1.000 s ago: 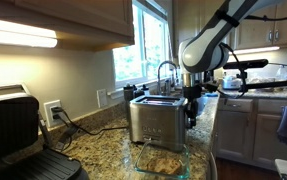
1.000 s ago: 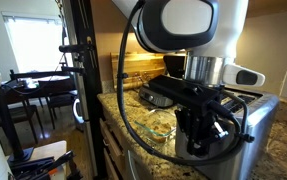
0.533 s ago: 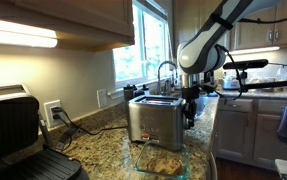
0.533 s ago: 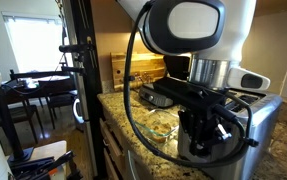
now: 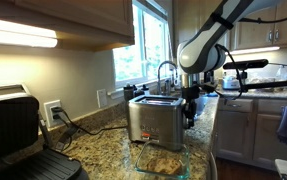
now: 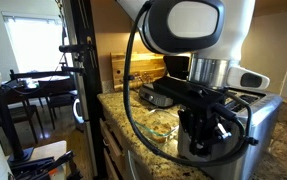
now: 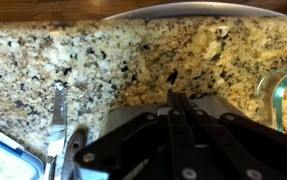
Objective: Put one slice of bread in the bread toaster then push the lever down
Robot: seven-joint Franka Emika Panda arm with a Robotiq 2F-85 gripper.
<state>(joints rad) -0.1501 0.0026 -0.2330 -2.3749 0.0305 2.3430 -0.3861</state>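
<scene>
**A:** Where is the slice of bread (image 5: 163,161) just now?

**B:** In a glass dish (image 7: 265,95) on the granite surface (image 7: 43,70), off to the right of the claw (image 7: 175,98) in the wrist view. Only an edge of it shows there. In an exterior view the dish sits just in front of the bread toaster (image 5: 153,122), and the claw hangs low beside the toaster's end.

**A:** Is the claw holding anything?

**B:** No. Its fingers are pressed together with nothing between them, pointing down at bare granite.

**A:** How will the bread handle?

**B:** My guess is light, soft and easily crushed or torn, and crumbly rather than slippery. It seems to lie flat, so I would pinch it gently by one edge and tilt it up off the glass. That way it would hang upright for the slot. How many slices lie there I cannot tell.

**A:** What stands in the way?

**B:** The dish wall comes first. The fingers must reach over it, and the glass could skid or chip. To the claw's left lies what looks like a knife (image 7: 58,118). The toaster's side is close by the claw, so any swing needs care. The black grill press (image 5: 13,125) stands well away, beyond the toaster. I cannot make out the lever.
</scene>
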